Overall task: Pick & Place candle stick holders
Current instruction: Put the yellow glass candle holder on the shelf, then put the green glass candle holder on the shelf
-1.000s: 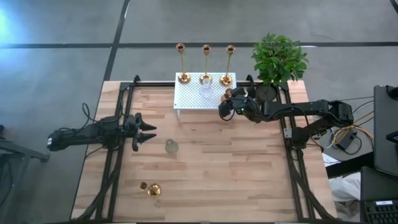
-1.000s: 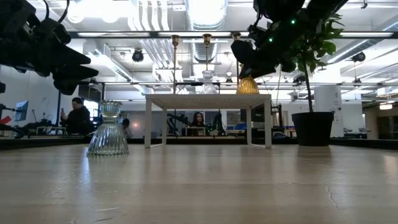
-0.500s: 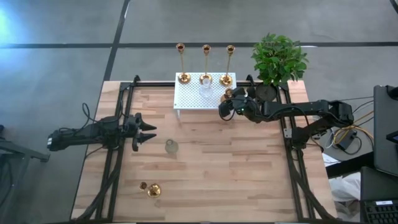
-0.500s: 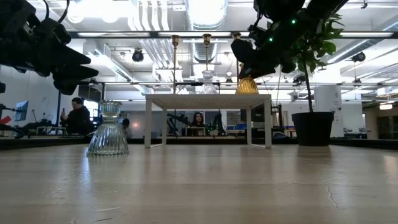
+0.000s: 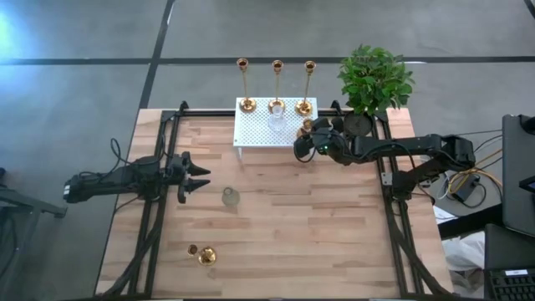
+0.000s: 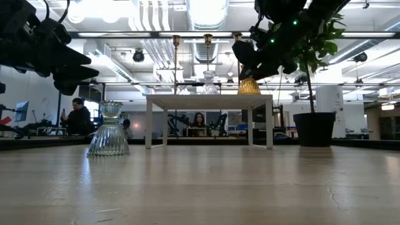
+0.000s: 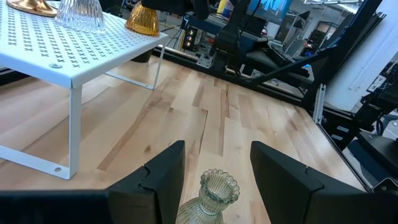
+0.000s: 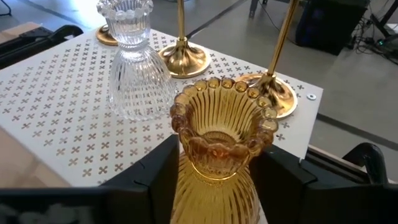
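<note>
High view: the left gripper [image 5: 199,178] hangs over the wooden table [image 5: 334,242], its jaws parted with nothing between them; a clear glass holder [image 5: 230,198] stands just ahead of its fingertips and a little to one side. A small gold piece [image 5: 203,254] lies near the table's front edge, well apart from both grippers. Three tall candle stick holders [image 5: 277,84] stand in a row along the back of the white perforated shelf [image 5: 255,134], with a second clear glass holder [image 5: 276,119] just in front of the middle one. The right gripper [image 5: 303,144] reaches to the shelf's corner beside the potted plant [image 5: 374,81], and an amber glass holder [image 5: 307,127] sits at its fingers.

Low view: the right gripper [image 6: 247,59] hangs over the shelf's end, the amber holder [image 6: 249,86] standing on the shelf directly below it. The left gripper [image 6: 72,69] is above the clear holder [image 6: 109,131] on the table.

Left wrist view: the fingers [image 7: 165,177] stand apart, holding nothing, with the ribbed clear holder [image 7: 214,196] between and just beyond them.

Right wrist view: the amber holder [image 8: 221,155] sits between the fingers [image 8: 158,174], which flank its neck; whether they press it or have let go, I cannot tell. Beyond the jaws stand the clear holder [image 8: 137,68] and three brass bases [image 8: 183,60].
</note>
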{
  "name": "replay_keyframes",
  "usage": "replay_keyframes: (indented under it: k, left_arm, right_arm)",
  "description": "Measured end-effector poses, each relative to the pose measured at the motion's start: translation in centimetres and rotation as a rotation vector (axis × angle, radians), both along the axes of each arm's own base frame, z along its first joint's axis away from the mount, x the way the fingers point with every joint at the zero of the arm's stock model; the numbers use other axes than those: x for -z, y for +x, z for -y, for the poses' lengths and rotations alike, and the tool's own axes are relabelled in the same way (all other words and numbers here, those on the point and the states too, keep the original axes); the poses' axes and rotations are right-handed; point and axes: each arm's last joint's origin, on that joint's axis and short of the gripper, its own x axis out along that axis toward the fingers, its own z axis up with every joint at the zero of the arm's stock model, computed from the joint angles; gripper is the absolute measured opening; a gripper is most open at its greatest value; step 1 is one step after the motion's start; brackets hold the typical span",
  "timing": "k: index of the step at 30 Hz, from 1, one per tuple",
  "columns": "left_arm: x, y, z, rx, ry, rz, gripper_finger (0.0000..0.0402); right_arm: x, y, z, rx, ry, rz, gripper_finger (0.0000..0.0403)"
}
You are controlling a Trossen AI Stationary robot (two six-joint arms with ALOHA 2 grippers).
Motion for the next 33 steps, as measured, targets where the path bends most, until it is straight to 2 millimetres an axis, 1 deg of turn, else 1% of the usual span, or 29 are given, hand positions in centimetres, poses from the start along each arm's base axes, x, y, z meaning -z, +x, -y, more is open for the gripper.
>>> replay_keyframes:
  k: [9,19,24,29,33]
  left_arm:
    - [0.0,0.0,0.0,0.0,0.0,0.0,0.0188]
    - [0.0,0.0,0.0,0.0,0.0,0.0,0.0188]
    - [0.0,0.0,0.0,0.0,0.0,0.0,0.0188]
    - [0.0,0.0,0.0,0.0,0.0,0.001,0.0188]
    - [0.0,0.0,0.0,0.0,0.0,0.0,0.0188]
  right_arm:
    - [0.0,0.0,0.0,-0.003,-0.005,-0.005,0.0223]
    - [-0.3,-0.1,0.0,-0.02,-0.029,-0.026,0.0314]
    - [-0.4,-0.2,0.0,-0.029,-0.04,-0.038,0.0349]
    - [-0.6,-0.2,0.0,-0.039,-0.054,-0.05,0.0363]
    - [-1.4,-0.4,-0.1,-0.042,-0.064,-0.031,0.0363]
